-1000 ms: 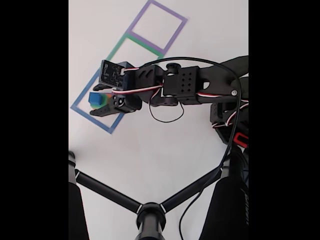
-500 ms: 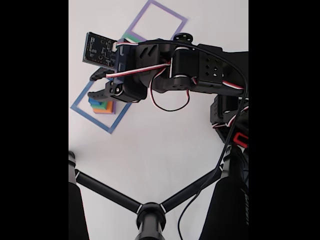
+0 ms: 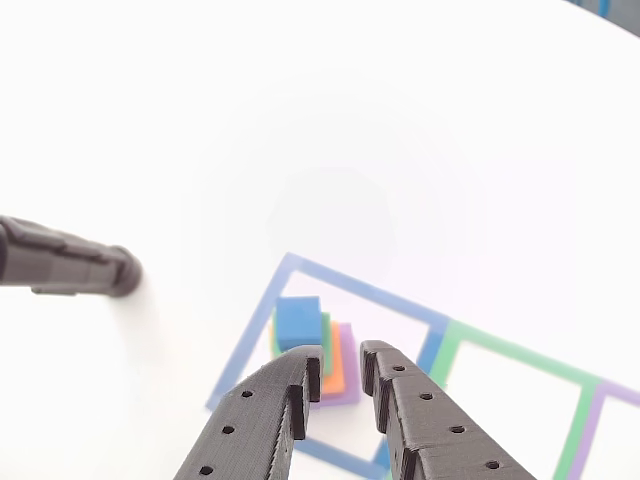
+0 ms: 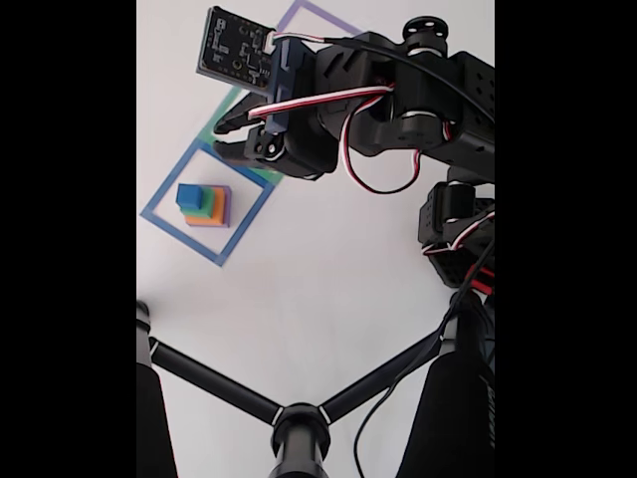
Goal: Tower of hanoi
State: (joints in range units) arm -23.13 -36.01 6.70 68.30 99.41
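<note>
The tower (image 4: 204, 205) stood stacked inside the blue outline (image 4: 164, 223), blue cube (image 3: 297, 322) on top. The gripper (image 4: 221, 140) hung above and apart from the tower, fingers slightly spread, holding nothing

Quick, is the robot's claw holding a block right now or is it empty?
Gripper: empty, its fingers only slightly apart, holding nothing, raised clear of the block stack.

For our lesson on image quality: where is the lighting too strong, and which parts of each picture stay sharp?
Other view: the white table is overexposed, nearly featureless; the stacked blocks look slightly washed, the gripper fingers crisp. Fixed view: black bars flank the picture, the table is bright, and the stack is small but clear.
</note>
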